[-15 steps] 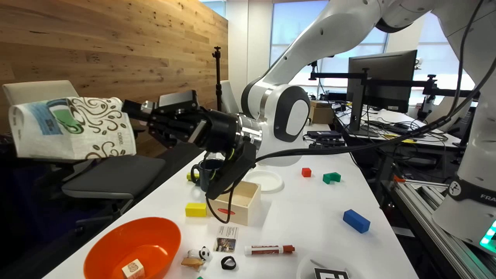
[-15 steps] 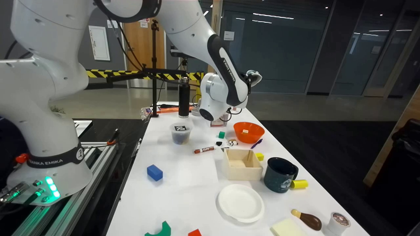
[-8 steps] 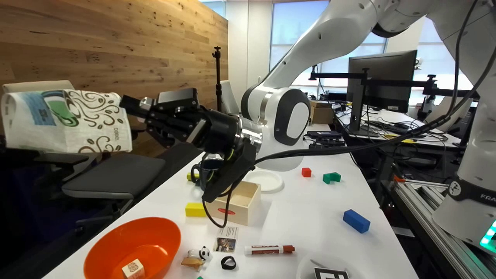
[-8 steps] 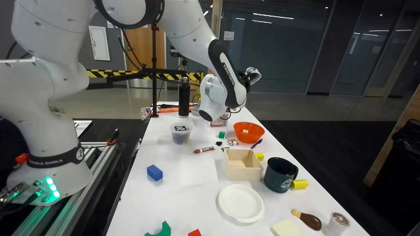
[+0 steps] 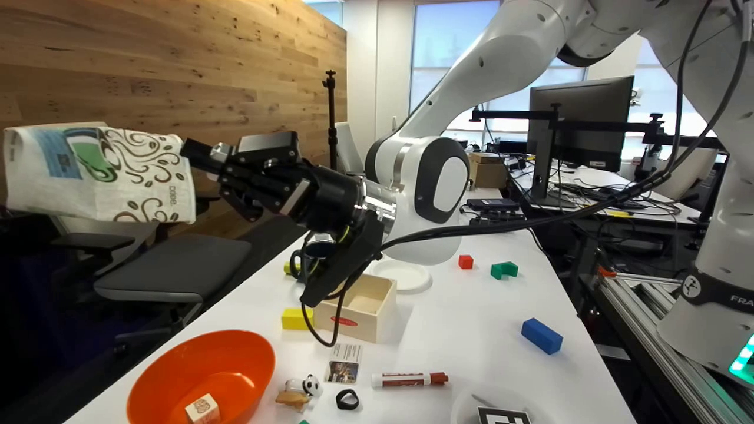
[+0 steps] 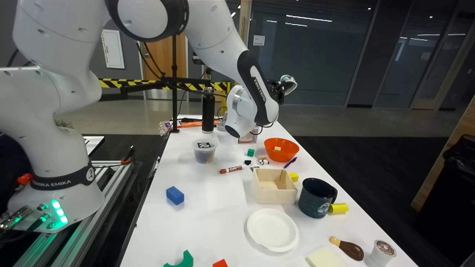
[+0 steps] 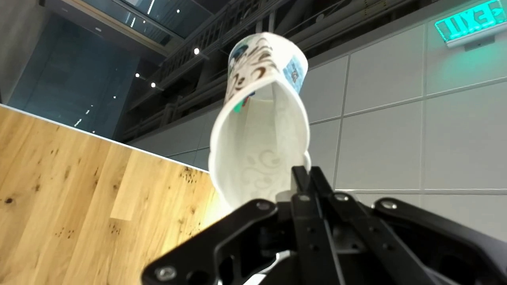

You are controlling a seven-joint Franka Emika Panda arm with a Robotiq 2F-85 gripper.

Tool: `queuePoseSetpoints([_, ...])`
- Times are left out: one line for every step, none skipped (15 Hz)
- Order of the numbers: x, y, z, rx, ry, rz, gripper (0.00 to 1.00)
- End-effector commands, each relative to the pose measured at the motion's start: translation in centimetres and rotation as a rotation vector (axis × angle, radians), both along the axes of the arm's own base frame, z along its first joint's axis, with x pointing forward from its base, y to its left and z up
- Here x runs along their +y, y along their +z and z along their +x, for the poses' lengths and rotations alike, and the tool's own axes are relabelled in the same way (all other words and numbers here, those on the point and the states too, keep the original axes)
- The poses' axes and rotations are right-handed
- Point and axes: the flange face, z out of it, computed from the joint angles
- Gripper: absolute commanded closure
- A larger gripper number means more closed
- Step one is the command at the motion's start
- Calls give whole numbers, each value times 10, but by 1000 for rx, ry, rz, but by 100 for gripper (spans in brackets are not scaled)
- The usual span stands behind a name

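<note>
Printed paper cup (image 5: 100, 174), white with brown swirls plus a green-and-blue motif, is held up in mid-air. In both exterior views it is seen clear of the surface (image 6: 207, 222), seemingly past the long edge opposite the robot base (image 6: 55, 185), toward the end with the orange bowl (image 5: 197, 347). A chair (image 5: 177, 265) is seen below and behind it in an exterior view.

Jaws: brought together, tips practically side by side, the cup's near rim apparently pinched at one spot; the nip itself is partly hidden in the wrist view. The open mouth is left gaping, rim lobed, print showing faintly inside.

Handling, judged: very light, thin, soft to springy, easily creased, not breakable. Little slip expected with the rim nipped. Best taken by the rim, low force; if squeezed across the middle, it would probably be flattened.

On the surface: dark mug (image 6: 310, 202) placed near that same long edge, yellow cylinder (image 6: 338, 208) just beside it; wooden box (image 6: 276, 195) set further in; white plate (image 6: 272, 230) nearer the opposite end; blue block (image 6: 174, 195) toward the robot-side edge; marker (image 5: 406, 380) between block and bowl.
</note>
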Motion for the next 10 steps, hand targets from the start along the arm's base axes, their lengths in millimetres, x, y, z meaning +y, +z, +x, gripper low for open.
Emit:
queuePoseSetpoints([4, 6, 3, -30, -34, 46, 99])
queuePoseSetpoints([5, 6, 3, -32, -34, 51, 99])
queuePoseSetpoints([5, 6, 3, -33, -34, 53, 99])
queuePoseSetpoints([5, 6, 3, -33, -38, 55, 99])
queuePoseSetpoints([5, 5, 3, -32, -40, 54, 99])
queuePoseSetpoints([5, 5, 3, -30, -42, 51, 99])
queuePoseSetpoints([4, 3, 4, -22, -49, 42, 99])
queuePoseSetpoints([3, 2, 4, -16, -54, 33, 99])
queuePoseSetpoints([3, 2, 4, -18, -58, 25, 99])
queuePoseSetpoints([3, 1, 4, -17, -63, 20, 99])
